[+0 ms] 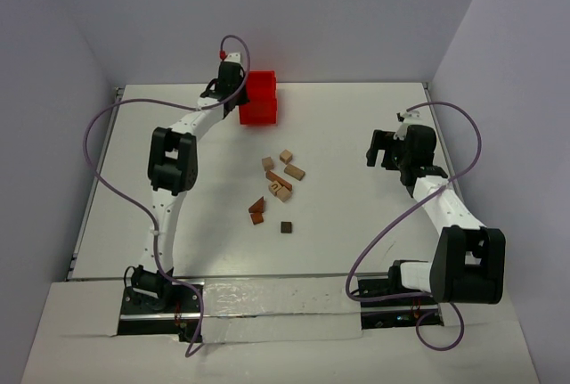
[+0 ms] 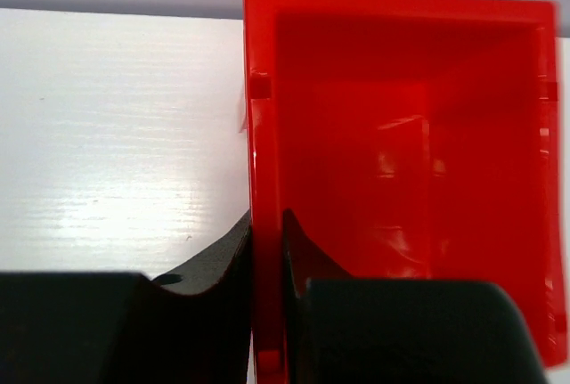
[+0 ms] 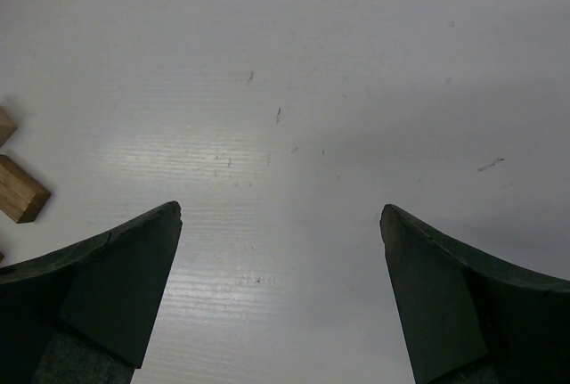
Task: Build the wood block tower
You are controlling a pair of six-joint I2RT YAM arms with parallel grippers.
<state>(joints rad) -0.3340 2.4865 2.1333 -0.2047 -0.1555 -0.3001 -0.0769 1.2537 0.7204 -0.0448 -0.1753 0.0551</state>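
The left gripper (image 2: 265, 219) is clamped on the left wall of the red plastic bin (image 1: 260, 99), one finger outside the wall and one inside. The bin sits at the far side of the white table (image 1: 356, 241). Nearer than the bin and slightly right of it, the wooden blocks (image 1: 278, 186) lie scattered in a loose cluster of tan, reddish-brown and dark brown pieces, not built into a tower. Well to the right of the bin, the right gripper (image 3: 280, 215) hangs over bare tabletop with its jaws spread wide and nothing between them.
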